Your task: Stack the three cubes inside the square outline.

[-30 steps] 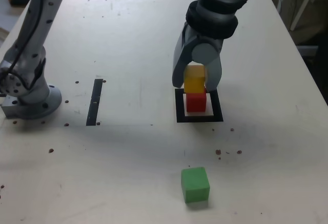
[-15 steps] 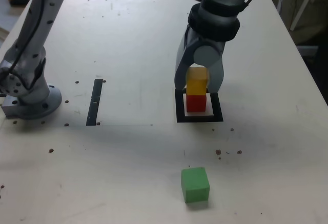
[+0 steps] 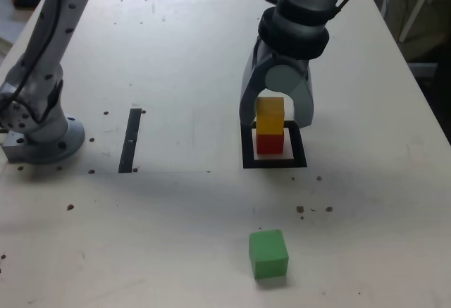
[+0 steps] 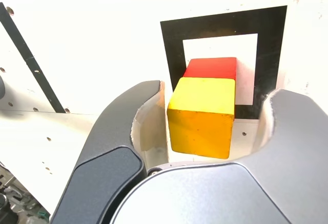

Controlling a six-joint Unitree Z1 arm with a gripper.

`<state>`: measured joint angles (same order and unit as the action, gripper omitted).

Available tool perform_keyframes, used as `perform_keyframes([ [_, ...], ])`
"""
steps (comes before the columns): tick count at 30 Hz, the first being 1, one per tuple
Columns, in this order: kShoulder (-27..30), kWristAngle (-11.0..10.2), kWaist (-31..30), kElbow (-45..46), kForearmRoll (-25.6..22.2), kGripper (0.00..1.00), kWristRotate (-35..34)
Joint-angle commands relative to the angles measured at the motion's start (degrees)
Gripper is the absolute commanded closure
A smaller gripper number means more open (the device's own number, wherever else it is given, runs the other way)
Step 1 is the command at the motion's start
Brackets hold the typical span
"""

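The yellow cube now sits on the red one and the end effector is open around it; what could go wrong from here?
1. The end effector has its fingers close on both sides of the yellow cube; withdrawing off-line could clip it and topple the stack.
2. The yellow cube looks slightly offset on the red cube, giving a less stable base.
3. The green cube looks about the same size as both; placing it on top could tip the stack.

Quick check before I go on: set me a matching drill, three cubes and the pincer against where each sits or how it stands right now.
Things:
1. red cube
2. yellow cube
3. green cube
4. pincer

States:
A. alone on the table, outside the square outline
B. open, jaws either side of the stack
C. on the table, inside the outline
D. on top of another cube

Pairs: 1-C, 2-D, 3-A, 4-B
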<state>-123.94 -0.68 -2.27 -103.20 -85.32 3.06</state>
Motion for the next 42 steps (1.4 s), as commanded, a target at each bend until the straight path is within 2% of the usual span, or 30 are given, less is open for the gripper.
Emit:
perform_keyframes([
  [1,0.77,-0.13,-0.12,0.32,0.07,0.01,0.11],
  [5,3.14,-0.94,-0.17,1.27,0.15,0.01,-0.31],
  [13,8.46,-4.37,-1.32,4.25,-0.12,0.00,-2.09],
  [18,10.71,-6.50,-5.28,3.91,-0.22,0.00,-1.54],
  [22,11.04,-7.06,-9.37,3.66,-0.25,0.00,-1.31],
  [31,9.89,-5.33,-17.00,2.88,-0.79,0.00,-5.97],
  [42,6.72,0.49,-23.54,1.70,-1.15,0.01,-17.72],
])
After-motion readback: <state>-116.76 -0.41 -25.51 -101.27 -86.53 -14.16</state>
